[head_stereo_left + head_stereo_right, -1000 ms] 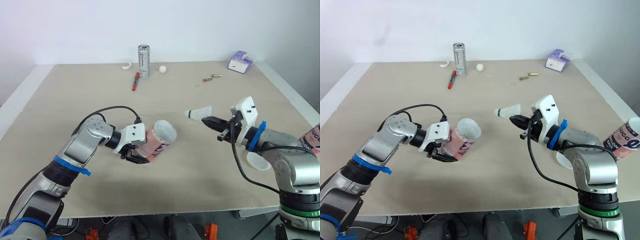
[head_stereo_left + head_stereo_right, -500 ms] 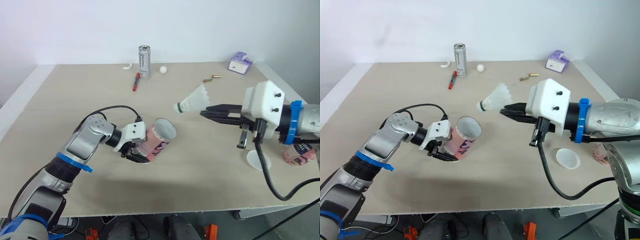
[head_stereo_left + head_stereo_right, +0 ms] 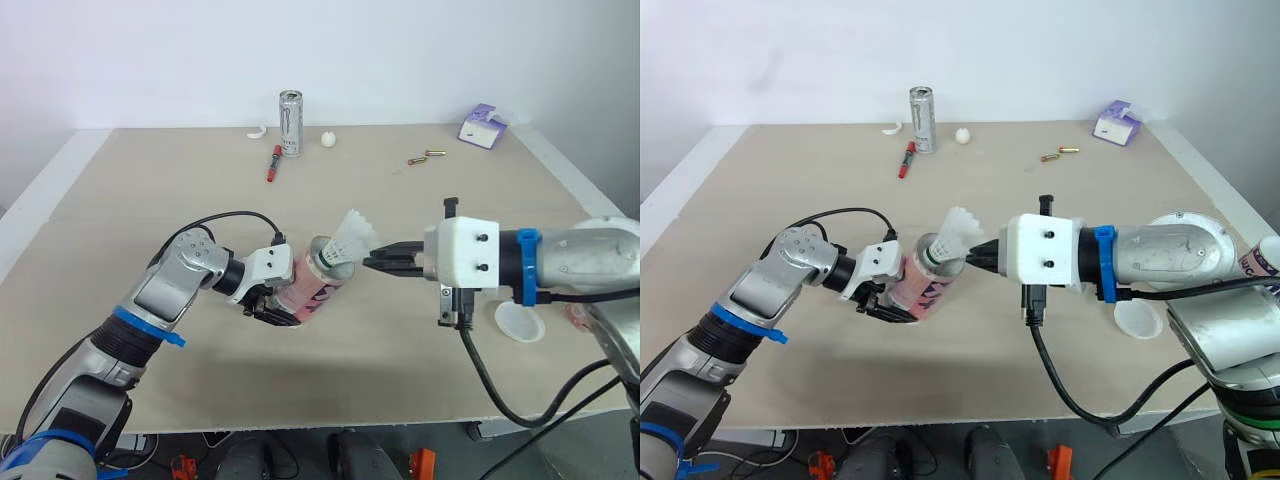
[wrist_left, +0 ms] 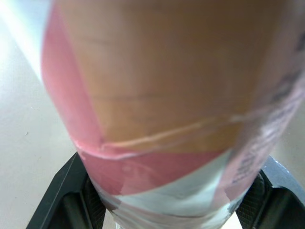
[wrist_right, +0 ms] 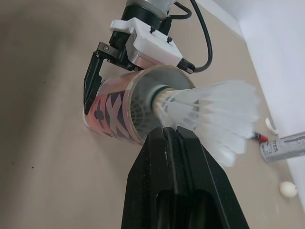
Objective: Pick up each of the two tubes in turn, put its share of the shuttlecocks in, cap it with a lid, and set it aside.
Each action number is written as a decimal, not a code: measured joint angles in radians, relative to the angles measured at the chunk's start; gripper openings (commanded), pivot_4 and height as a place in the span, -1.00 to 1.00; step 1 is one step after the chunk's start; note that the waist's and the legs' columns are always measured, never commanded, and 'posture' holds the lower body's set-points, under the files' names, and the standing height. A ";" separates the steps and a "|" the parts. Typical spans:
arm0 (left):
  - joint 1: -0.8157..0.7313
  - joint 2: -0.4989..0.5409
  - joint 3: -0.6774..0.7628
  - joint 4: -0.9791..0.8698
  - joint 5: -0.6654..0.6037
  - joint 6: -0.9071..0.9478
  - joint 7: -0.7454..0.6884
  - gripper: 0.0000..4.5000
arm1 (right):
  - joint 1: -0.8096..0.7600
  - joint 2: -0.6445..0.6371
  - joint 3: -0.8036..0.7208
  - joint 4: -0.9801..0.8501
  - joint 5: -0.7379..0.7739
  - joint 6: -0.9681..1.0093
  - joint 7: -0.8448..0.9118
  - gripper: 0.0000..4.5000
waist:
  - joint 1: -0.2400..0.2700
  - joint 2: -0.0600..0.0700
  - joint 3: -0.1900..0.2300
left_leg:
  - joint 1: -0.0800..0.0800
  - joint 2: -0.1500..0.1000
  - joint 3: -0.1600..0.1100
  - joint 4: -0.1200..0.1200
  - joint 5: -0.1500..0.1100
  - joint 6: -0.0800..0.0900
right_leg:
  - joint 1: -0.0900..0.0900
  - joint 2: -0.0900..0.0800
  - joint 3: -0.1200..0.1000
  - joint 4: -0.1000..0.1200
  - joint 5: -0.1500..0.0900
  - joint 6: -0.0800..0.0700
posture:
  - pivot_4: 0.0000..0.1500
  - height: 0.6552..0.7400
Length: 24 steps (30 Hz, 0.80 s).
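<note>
The right gripper (image 3: 373, 263), clenched on the shuttlecock (image 3: 351, 238), has brought its cork seemingly into the mouth of the tube (image 3: 310, 292), which the left gripper (image 3: 267, 307) clamps.

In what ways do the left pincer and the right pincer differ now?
The left pincer holds the pink tube near its lower end; the right pincer holds a shuttlecock by its feathers. The left pincer is spread wide around the tube; the right pincer is almost fully closed. Both are shut on something.
</note>
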 measured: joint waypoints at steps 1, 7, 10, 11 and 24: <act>0.001 0.000 0.000 -0.002 0.000 0.003 0.001 0.33 | -0.008 0.005 0.008 0.001 -0.006 -0.007 0.000 -0.92 | 0.000 0.000 0.000 | 0.000 0.000 0.000 0.000 0.000 0.000 | 0.000 0.000 0.000 0.000 0.000 0.000 | 1.00 1.00; 0.004 0.000 0.002 -0.009 0.000 0.007 0.003 0.33 | -0.051 0.041 0.014 0.016 0.027 0.017 0.007 -0.02 | 0.001 0.000 0.000 | 0.000 0.000 0.000 0.000 0.000 0.000 | 0.000 0.000 -0.001 0.000 0.000 0.000 | 1.00 1.00; 0.004 0.000 0.002 -0.009 0.000 0.007 0.003 0.33 | -0.058 0.040 0.011 0.016 0.051 0.042 0.019 0.60 | 0.001 0.000 0.000 | 0.000 0.000 0.000 0.000 0.000 0.000 | 0.000 0.000 -0.001 0.000 0.000 0.000 | 1.00 1.00; 0.004 0.000 0.002 -0.009 0.000 0.007 0.003 0.33 | -0.057 0.040 0.009 0.016 0.066 0.051 0.023 0.78 | 0.001 0.000 0.000 | 0.000 0.000 0.000 0.000 0.000 0.000 | 0.000 0.000 -0.001 0.000 0.000 0.000 | 1.00 1.00; -0.013 0.001 -0.012 0.023 0.006 -0.051 -0.006 0.33 | -0.138 0.072 -0.090 0.227 0.250 0.210 0.020 0.75 | 0.002 0.000 0.000 | 0.000 0.000 0.000 0.000 0.000 0.000 | 0.000 0.000 0.000 0.000 0.001 0.000 | 1.00 1.00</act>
